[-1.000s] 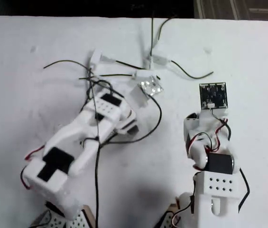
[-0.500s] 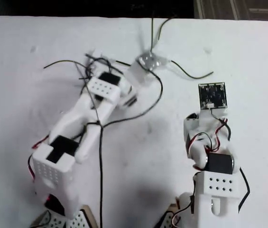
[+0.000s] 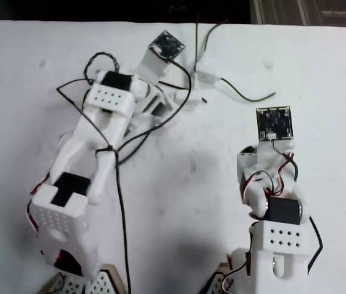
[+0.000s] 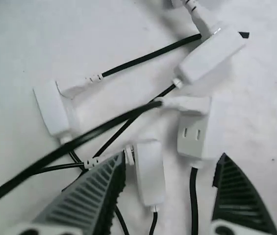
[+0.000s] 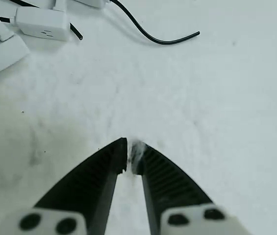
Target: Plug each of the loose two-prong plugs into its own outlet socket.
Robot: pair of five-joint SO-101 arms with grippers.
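My left gripper [image 4: 171, 159] hangs open just above a cluster of white cord pieces. Between its fingers lie a slim white plug body [image 4: 148, 171] and an outlet socket [image 4: 193, 134] with two slots facing up. Farther off are a long white block [image 4: 212, 54] and a flat white plug [image 4: 52, 107], each on a black cord. From above, the left arm [image 3: 108, 98] stretches to the cluster [image 3: 191, 97] at the far middle of the table. My right gripper [image 5: 131, 152] is shut on nothing, low over bare table. A white block [image 5: 42, 22] lies well beyond it.
Black cords [image 3: 117, 184] trail over the left arm and down to the table's near edge. A loose cord end [image 3: 252, 98] curls right of the cluster. The right arm [image 3: 270, 177] stands folded at the near right. The table's dark far edge [image 3: 99, 18] runs behind everything.
The left arm has moved farther off and somewhat to the left, carrying its gripper over the plug cluster. The right arm has stayed still.
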